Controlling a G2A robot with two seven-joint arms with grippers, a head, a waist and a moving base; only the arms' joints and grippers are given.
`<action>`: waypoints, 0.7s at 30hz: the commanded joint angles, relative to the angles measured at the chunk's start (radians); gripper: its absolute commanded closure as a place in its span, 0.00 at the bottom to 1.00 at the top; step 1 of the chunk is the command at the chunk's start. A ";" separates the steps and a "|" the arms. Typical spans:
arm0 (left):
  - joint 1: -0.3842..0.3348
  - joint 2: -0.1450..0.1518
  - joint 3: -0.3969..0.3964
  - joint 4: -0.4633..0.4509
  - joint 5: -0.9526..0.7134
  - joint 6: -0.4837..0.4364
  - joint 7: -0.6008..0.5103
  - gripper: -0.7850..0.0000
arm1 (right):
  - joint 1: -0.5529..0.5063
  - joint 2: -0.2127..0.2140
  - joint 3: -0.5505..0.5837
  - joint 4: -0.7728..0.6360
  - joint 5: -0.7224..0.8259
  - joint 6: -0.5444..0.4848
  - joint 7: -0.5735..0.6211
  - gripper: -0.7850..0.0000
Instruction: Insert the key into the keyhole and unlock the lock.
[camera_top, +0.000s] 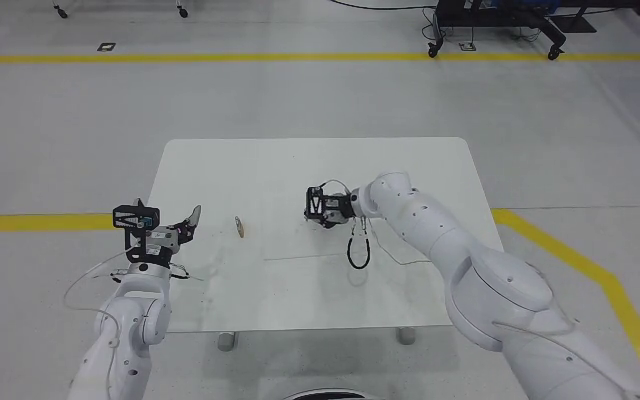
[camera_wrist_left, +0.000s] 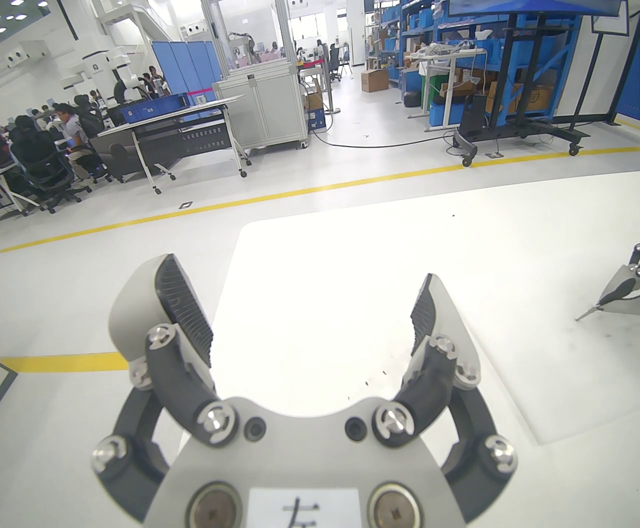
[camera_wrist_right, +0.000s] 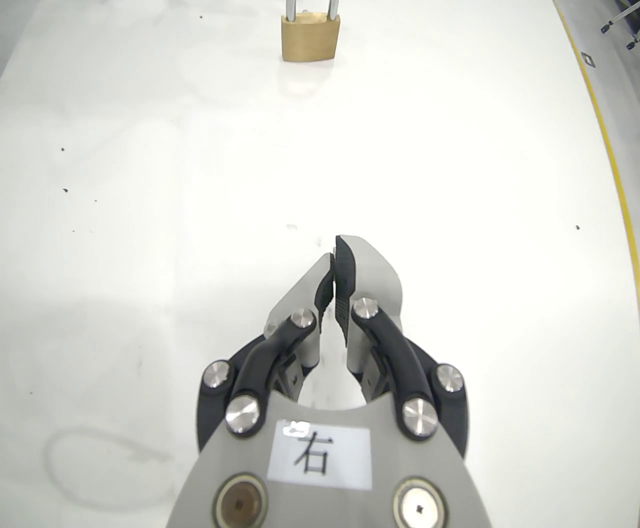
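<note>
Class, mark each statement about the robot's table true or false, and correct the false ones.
1. The left pincer is open and holds nothing. True.
2. The right pincer is wide open. False: it is shut, and a thin key tip sticks out of it.
3. The padlock sits on the table between the two pincers. True.
4. The key is already in the padlock. False: the padlock sits apart from the right pincer, with bare table between them.
</note>
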 joint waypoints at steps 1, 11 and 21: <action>0.000 0.000 0.000 0.000 0.000 0.000 0.000 0.00 | 0.005 0.007 -0.003 0.007 -0.016 -0.001 -0.054 1.00; 0.000 0.000 0.000 0.000 0.000 0.000 0.000 0.00 | 0.004 0.108 -0.024 0.046 -0.140 0.105 -0.559 1.00; 0.000 0.000 0.000 0.000 0.000 0.000 0.000 0.00 | -0.100 0.283 -0.050 -0.171 -0.014 0.273 -0.727 1.00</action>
